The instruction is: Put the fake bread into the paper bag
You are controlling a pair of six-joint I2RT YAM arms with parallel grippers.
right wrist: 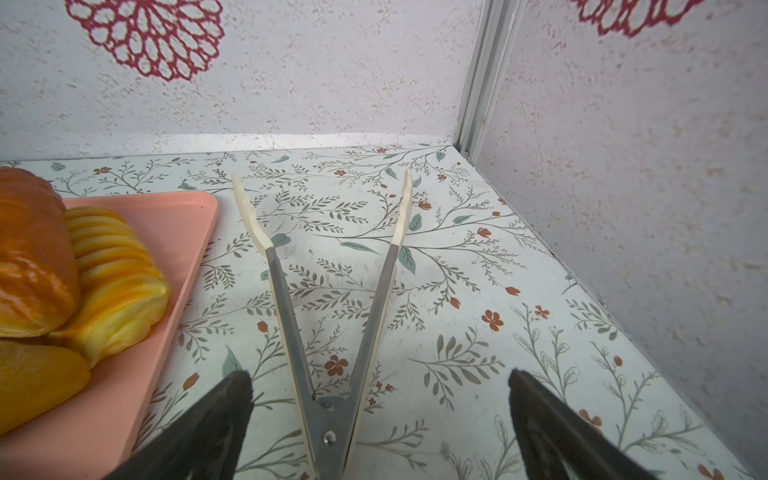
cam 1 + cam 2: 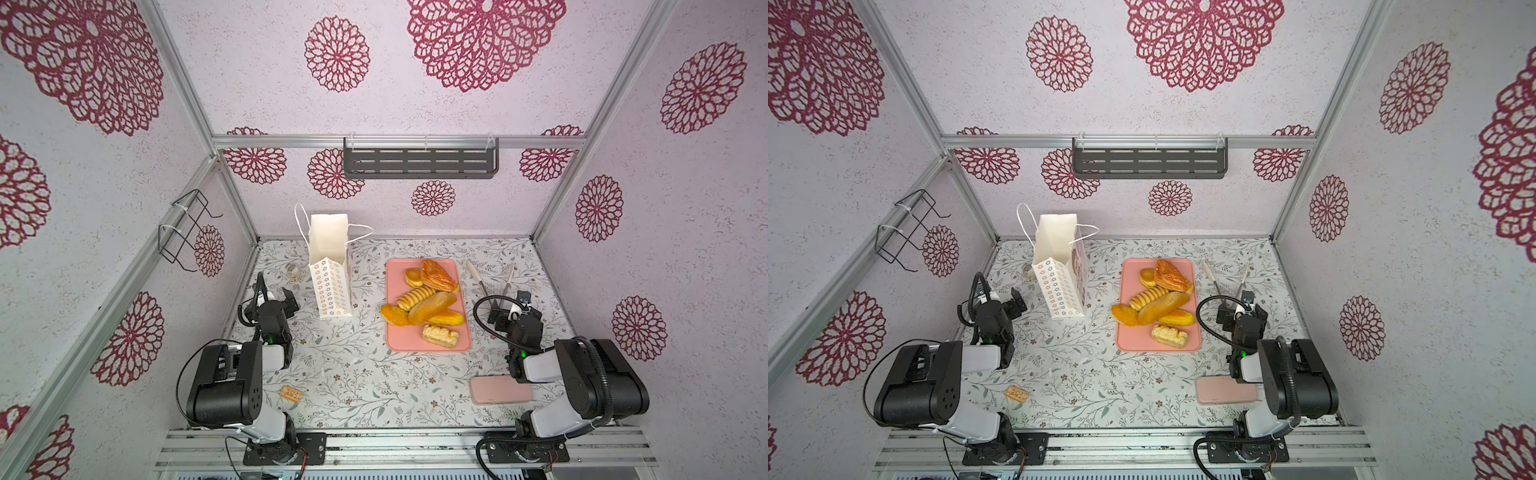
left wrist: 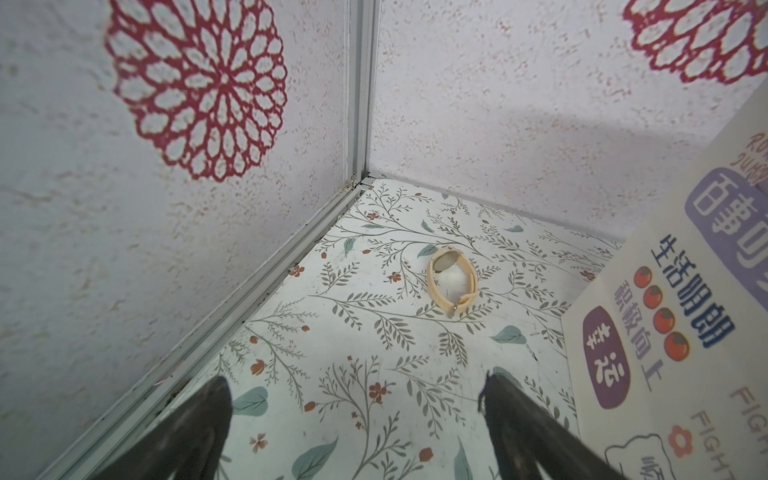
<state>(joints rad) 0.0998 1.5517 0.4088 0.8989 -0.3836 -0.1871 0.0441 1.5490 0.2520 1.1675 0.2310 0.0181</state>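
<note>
The paper bag (image 2: 330,270) stands upright with its mouth open near the far edge of the surface (image 2: 357,374), left of the middle. Its inside looks plain white and its bottom cannot be seen. In the left wrist view only a slice of its printed side shows, cut off by the frame.

The fake bread (image 2: 430,305) lies heaped on a pink tray (image 2: 397,338) at the middle of the surface, apart from the bag. A long loaf overlaps several pieces and hides part of their outlines. The right wrist view catches just one corner of the tray and three cut-off pieces.

The left claw (image 3: 353,384) hovers wide open and empty near the left edge, with a cream-strapped wristwatch (image 3: 452,284) beyond it. The right claw (image 1: 380,374) is spread just as wide and grips nothing. Its fingers sit either side of the hinge end of metal tongs (image 1: 328,316) that lie toward the far right corner.

In both top views the fingers of both claws are visible in front of the wrists. A pink case (image 2: 498,390) near the front right corner is partly covered by the right arm.
</note>
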